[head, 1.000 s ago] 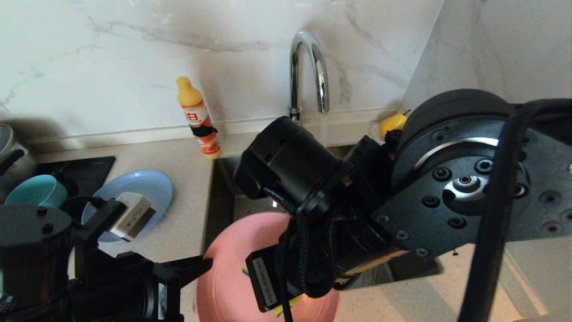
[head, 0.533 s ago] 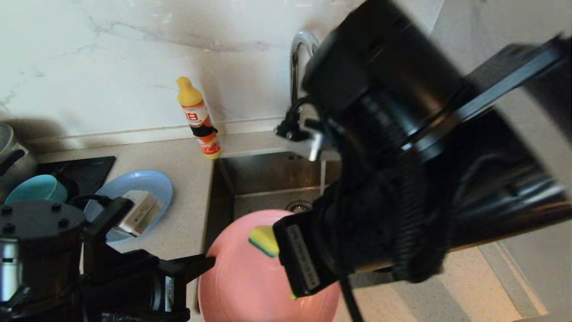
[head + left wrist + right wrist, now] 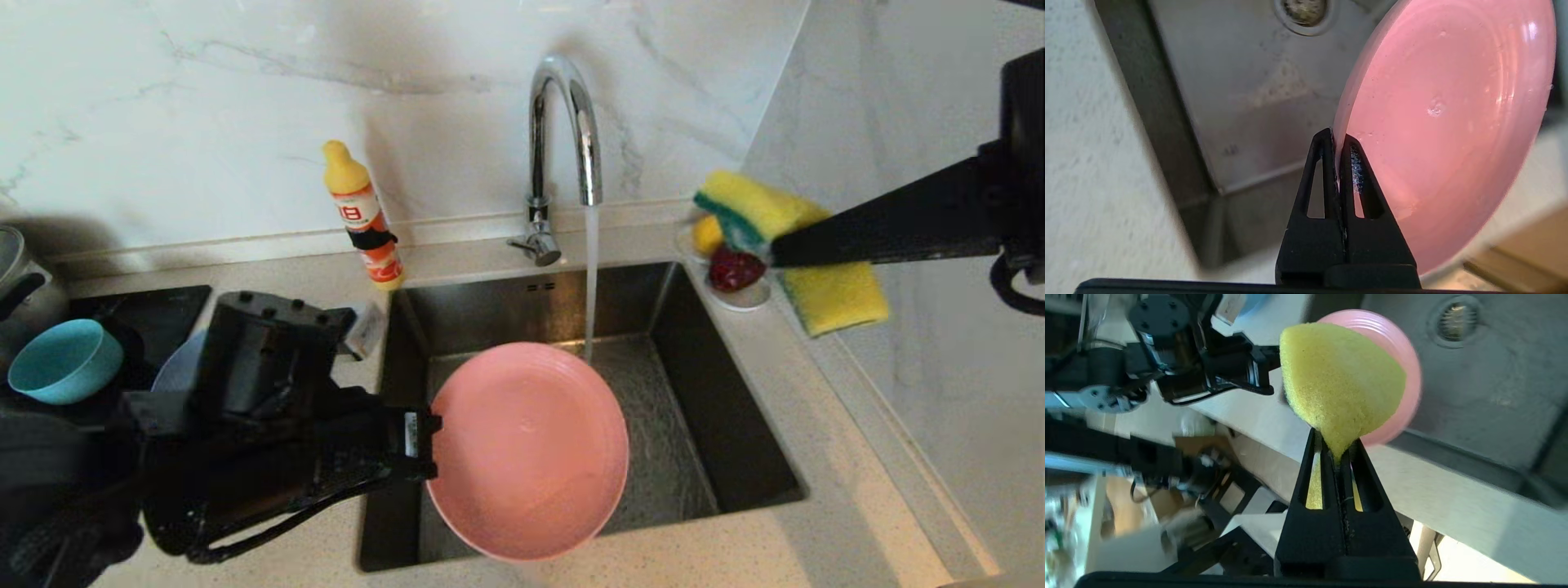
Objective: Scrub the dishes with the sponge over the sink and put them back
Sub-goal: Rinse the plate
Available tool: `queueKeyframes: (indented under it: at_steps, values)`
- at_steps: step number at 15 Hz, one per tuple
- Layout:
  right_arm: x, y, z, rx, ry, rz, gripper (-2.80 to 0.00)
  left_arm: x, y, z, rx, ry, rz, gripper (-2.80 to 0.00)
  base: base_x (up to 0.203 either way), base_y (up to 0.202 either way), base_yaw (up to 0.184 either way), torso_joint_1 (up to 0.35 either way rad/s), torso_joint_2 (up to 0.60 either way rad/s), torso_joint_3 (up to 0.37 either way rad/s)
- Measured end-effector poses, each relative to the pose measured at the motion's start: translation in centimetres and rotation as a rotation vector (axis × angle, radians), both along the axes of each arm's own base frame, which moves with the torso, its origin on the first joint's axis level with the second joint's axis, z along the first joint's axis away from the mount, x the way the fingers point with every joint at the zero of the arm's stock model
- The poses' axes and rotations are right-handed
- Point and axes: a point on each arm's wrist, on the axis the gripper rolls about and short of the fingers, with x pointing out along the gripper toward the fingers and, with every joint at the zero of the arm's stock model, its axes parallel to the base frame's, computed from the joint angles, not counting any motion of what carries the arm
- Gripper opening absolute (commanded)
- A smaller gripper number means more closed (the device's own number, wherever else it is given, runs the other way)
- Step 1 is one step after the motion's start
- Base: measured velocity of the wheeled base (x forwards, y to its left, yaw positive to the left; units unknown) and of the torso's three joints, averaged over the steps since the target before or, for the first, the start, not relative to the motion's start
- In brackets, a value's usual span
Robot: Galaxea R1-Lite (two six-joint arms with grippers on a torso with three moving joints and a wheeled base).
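Note:
A large salmon-pink plate [image 3: 526, 449] hangs tilted over the sink [image 3: 735, 425], its far rim close to the water running from the tap [image 3: 563, 122]. My left gripper [image 3: 429, 445] is shut on the plate's left rim; the left wrist view shows the rim [image 3: 1445, 122] pinched between the left gripper's [image 3: 1337, 136] tips. At the right, my right gripper [image 3: 775, 249] holds the bent yellow-and-green sponge [image 3: 784, 245] high above the counter, well clear of the plate. The right wrist view shows the sponge [image 3: 1339, 379] squeezed in the right gripper [image 3: 1337, 445]. A teal bowl [image 3: 61, 359] sits at far left. The grey-blue plate [image 3: 175, 367] is mostly hidden behind my left arm.
A yellow-capped detergent bottle [image 3: 363, 216] stands at the sink's back left corner. A small white dish with fruit [image 3: 735, 273] sits at the back right corner, under the sponge. A steel pot [image 3: 16, 278] and black hob [image 3: 139, 310] lie far left. A marble side wall closes the right.
My right arm has swung up and off to the right, lifting the sponge away from the plate. My left arm has pushed the plate further out over the sink toward the running water.

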Motion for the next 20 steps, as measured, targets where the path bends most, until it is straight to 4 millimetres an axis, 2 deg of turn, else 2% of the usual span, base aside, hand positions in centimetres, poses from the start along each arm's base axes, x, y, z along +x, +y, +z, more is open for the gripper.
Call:
queueKeyframes:
  at_steps: [2, 8, 14, 20]
  values:
    - [0.1, -1.3, -0.4, 0.0, 0.022, -0.028, -2.8, 2.0, -1.4, -0.5, 0.015, 0.021, 0.026, -2.8, 0.0, 0.0, 0.0, 0.0, 0.0, 0.0]
    - [0.6, -2.6, -3.8, -0.074, 0.136, -0.089, -2.8, 7.6, -5.5, -2.7, 0.063, 0.035, 0.074, -2.8, 0.0, 0.0, 0.0, 0.0, 0.0, 0.0]
    - [0.8, -3.4, -5.2, -0.094, 0.186, -0.11, -2.8, 10.0, -7.8, -4.2, 0.076, 0.051, 0.064, -2.8, 0.0, 0.0, 0.0, 0.0, 0.0, 0.0]
    - [0.9, -3.3, -5.3, -0.075, 0.162, -0.113, -2.8, 11.3, -9.7, -4.7, 0.08, 0.038, 0.059, -2.8, 0.0, 0.0, 0.0, 0.0, 0.0, 0.0]
